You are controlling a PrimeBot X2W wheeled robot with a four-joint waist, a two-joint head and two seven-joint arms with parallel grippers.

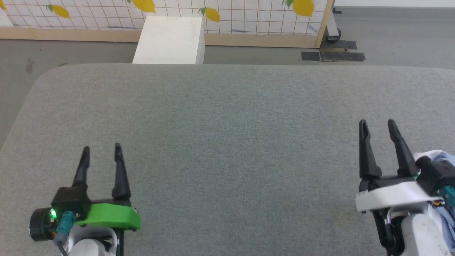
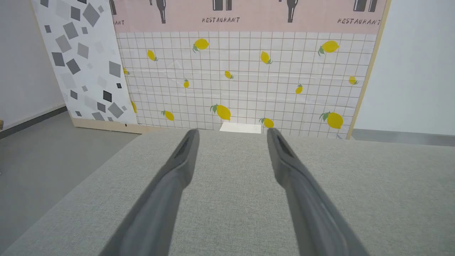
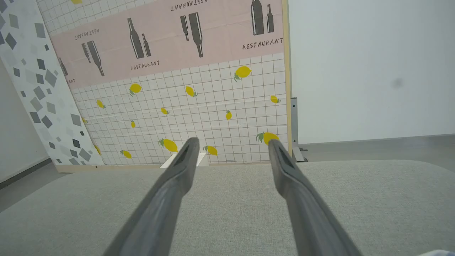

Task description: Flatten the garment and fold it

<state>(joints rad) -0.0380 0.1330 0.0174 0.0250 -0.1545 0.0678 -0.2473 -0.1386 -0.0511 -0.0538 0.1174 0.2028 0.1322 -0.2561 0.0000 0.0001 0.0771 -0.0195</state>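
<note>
A small part of the garment (image 1: 446, 158), light blue with white fabric at its edge, shows at the right edge of the head view, bunched behind my right wrist on the grey table (image 1: 227, 142). A pale sliver of it also sits in the right wrist view's bottom right corner (image 3: 440, 253). My right gripper (image 1: 377, 124) stands open just left of it, with nothing between its fingers. At the lower left, my left gripper (image 1: 102, 149) is open too and holds nothing. Both wrist views look along open fingers (image 2: 231, 132) (image 3: 231, 141) over bare table.
A white box (image 1: 170, 39) stands on the floor beyond the table's far edge. Behind it rises a lemon-patterned partition (image 1: 249, 14) on a wooden base. Dark tape patches (image 1: 334, 55) lie on the floor at the back right. The table's left corner is rounded.
</note>
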